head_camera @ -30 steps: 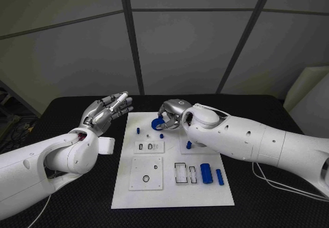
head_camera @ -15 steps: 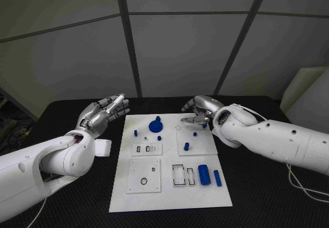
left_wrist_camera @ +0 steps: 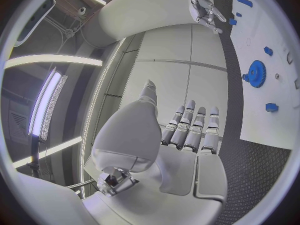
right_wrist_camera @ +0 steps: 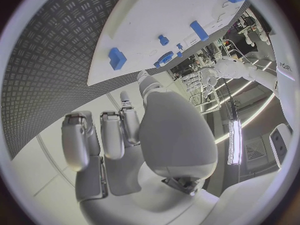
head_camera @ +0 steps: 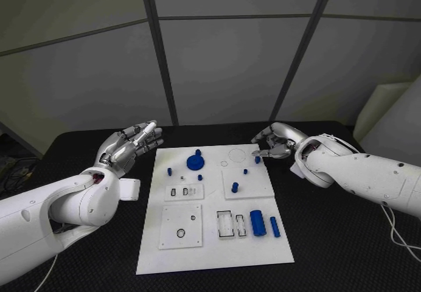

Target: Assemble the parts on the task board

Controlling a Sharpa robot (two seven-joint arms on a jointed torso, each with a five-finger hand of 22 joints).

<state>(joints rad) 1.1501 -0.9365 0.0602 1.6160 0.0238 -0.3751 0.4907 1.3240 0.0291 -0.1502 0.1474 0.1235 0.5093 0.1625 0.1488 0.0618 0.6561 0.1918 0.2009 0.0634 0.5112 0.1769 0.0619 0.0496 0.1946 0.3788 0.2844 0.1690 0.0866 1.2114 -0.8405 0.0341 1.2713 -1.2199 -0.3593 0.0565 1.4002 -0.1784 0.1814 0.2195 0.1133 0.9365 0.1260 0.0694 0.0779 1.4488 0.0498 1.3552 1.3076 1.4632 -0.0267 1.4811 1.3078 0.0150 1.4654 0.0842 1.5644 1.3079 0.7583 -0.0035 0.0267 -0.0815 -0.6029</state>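
Right hand (head_camera: 274, 144) has withdrawn from over the blue gear (head_camera: 194, 162) to the far right corner of the task board (head_camera: 215, 249); it carries nothing, fingers loosely curled inward. Gear now sits alone on the board's far left area, seemingly seated on its spot. Judgement: gear placement done, hand free for the next part.

Head view: left hand (head_camera: 130, 146) is raised beside the board's left edge, palm toward the board, fingers extended and slightly apart, empty, position unchanged. Unplaced parts remain near the board's front: a blue cylinder (head_camera: 257, 221) and a thinner blue bar (head_camera: 274, 227), lying beside a rectangular slot. Small blue pegs (head_camera: 235, 188) stand mid-board. Whether the gear is fully meshed on its post cannot be told.

Left wrist view: left hand (left_wrist_camera: 187, 135) fingers straight, side by side, holding nothing; gear (left_wrist_camera: 256, 73) and board (left_wrist_camera: 275, 130) lie beyond the fingertips, right hand (left_wrist_camera: 203, 5) small at the rim.

Right wrist view: right hand (right_wrist_camera: 125, 135) with fingers bent in, nothing between them. Board (right_wrist_camera: 156, 15) with a small blue block (right_wrist_camera: 116, 58) nearby; board's remainder is cut off.
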